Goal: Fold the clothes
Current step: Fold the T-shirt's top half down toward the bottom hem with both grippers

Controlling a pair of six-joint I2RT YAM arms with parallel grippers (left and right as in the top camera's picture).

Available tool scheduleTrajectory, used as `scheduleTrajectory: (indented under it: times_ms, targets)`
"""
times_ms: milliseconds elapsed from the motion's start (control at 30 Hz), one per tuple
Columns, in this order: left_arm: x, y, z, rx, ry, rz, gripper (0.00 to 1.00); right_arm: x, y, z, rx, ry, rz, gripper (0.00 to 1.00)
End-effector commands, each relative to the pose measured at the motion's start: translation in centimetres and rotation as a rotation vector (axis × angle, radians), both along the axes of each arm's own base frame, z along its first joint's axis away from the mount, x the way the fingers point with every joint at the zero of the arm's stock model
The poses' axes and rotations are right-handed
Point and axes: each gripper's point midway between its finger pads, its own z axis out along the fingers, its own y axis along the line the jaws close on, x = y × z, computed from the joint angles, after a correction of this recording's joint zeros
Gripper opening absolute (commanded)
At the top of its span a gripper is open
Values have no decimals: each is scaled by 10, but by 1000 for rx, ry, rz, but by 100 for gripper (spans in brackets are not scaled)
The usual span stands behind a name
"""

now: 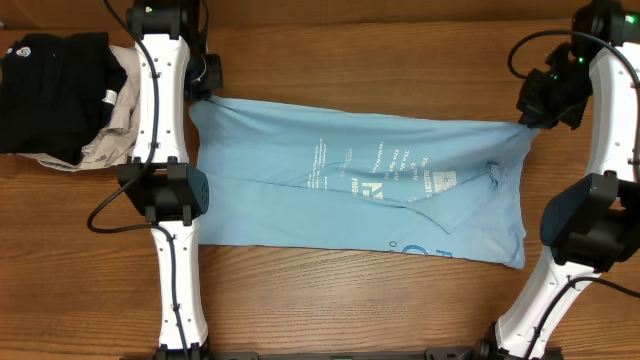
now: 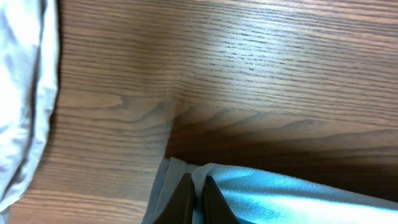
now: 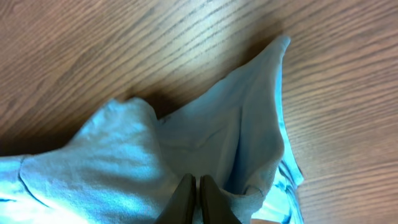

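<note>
The clothes, a light sky-blue T-shirt [image 1: 290, 200] with white lettering, lie stretched left to right across the middle of the table, with one long fold running through them. My left gripper [image 1: 203, 93] is at the shirt's far left corner. In the left wrist view its jaws [image 2: 198, 186] are pinched on a raised fold of the blue fabric [image 2: 280, 199]. My right gripper [image 1: 533, 118] sits at the far right corner. The right wrist view shows this gripper [image 3: 197, 186] shut on bunched blue cloth [image 3: 112, 155], with a pointed flap standing up behind.
A black garment [image 1: 45, 90] with a small white logo and a beige garment [image 1: 108, 145] lie heaped at the far left, the beige one close to my left arm. Pale fabric [image 2: 22, 93] shows at the left edge of the left wrist view.
</note>
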Motion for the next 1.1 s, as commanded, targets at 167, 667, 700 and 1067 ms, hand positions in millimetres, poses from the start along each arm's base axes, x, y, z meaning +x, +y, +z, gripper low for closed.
scheduleTrajectory:
  times_ms: [167,667,700,1067]
  targets:
    - [-9,15,34,86,-36,-6,4,-7,15,-7,9,21,23,4]
    - [-52,8,89,42,-49,-9,4,-20,27,45,-13,-142,41,4]
    - [-58,9,84,41,-20,-9,4,-23,27,42,-13,-142,41,4]
    - [-114,9,32,42,250,-15,4,-70,37,-28,23,17,39,4]
